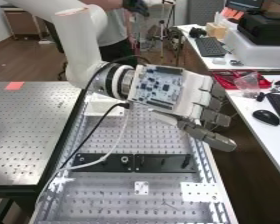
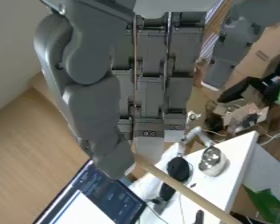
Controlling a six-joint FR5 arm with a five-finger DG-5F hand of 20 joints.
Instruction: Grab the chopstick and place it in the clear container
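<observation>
Fingers and thumb of the dark grey robot hand were closed in a narrow pinch on a slim, pale wooden chopstick. In the wrist view, one end of the chopstick was between the thumb's tip and the fingertips, and the rest slanted well out past them. The high view had the hand at the end of the white robot arm, raised above the perforated metal bench, its fingers reaching over the bench's right edge towards the white desk. A blue-and-white circuit board covered part of the hand. Two black rectangular plates, one beside the other, spanned the bench between its left and right edges. Nearer the camera lay a small white square plate and, by the right edge, a white plate with holes. A red tray sat near the desk's left edge, with a black computer mouse nearer the camera.
</observation>
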